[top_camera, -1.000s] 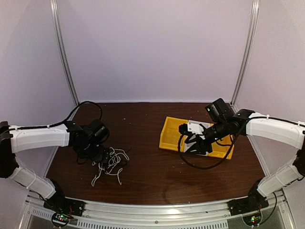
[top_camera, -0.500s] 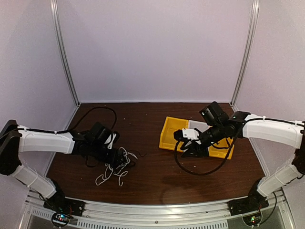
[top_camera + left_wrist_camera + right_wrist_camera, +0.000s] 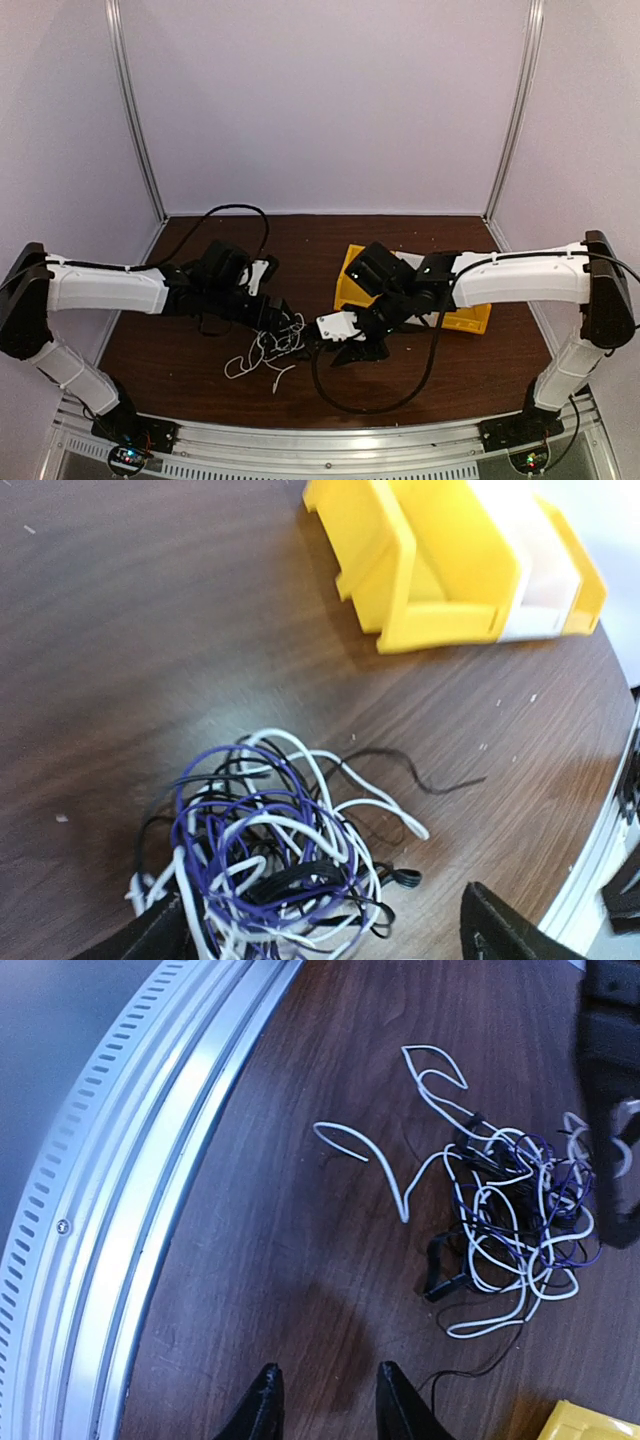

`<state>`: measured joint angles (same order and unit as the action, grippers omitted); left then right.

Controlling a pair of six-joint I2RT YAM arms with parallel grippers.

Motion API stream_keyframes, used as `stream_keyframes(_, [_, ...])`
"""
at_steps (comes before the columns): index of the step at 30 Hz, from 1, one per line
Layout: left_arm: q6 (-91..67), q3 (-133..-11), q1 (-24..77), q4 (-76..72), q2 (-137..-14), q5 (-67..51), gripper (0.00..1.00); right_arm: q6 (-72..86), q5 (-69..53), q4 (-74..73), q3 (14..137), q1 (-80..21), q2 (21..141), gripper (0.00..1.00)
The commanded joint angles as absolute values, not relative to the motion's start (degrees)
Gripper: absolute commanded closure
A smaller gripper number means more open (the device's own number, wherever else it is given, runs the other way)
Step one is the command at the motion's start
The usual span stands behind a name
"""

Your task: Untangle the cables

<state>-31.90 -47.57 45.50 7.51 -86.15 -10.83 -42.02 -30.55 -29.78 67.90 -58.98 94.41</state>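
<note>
The cables (image 3: pixel 262 352) lie as one knotted clump of white, purple and thin black cords on the brown table, left of centre. In the left wrist view the clump (image 3: pixel 270 850) lies between my fingers, against the left one (image 3: pixel 150 935). My left gripper (image 3: pixel 320 945) is wide open over it, and shows in the top view (image 3: pixel 288 326) at the clump's far side. My right gripper (image 3: pixel 328 1405) is open and empty just above bare table, with the clump (image 3: pixel 510 1200) ahead and to the right. In the top view the right gripper (image 3: pixel 348 346) is just right of the clump.
A yellow bin (image 3: pixel 352 272) stands right of centre behind the right arm, and shows in the left wrist view (image 3: pixel 450 570). The aluminium rail (image 3: pixel 130 1160) runs along the table's front edge. The right arm's thick black cable (image 3: pixel 400 395) loops over the table.
Both arms have swung toward the table's centre. The clump has shifted right with the left gripper. The right gripper has moved left from over the bin to beside the clump.
</note>
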Motion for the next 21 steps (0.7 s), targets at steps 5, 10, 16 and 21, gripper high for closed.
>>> stream_keyframes(5, [-32.3, -47.1, 45.6, 16.2, -70.0, 5.0, 0.02, -41.5, -26.3, -23.9, 72.7, -63.5, 102.0, 0.63])
stream_keyframes(10, [-35.2, -43.9, 45.5, 15.1, -66.2, 7.9, 0.02, -40.4, -26.6, -24.1, 77.4, -63.6, 107.9, 0.62])
stream_keyframes(16, [-36.3, -43.2, 45.5, 16.2, -64.8, 9.9, 0.02, -39.6, -27.4, -22.9, 80.1, -64.3, 111.8, 0.61])
stream_keyframes(21, [-35.8, -42.8, 45.5, 16.2, -63.9, 10.3, 0.02, -38.1, -29.2, -21.7, 81.7, -64.3, 114.6, 0.63])
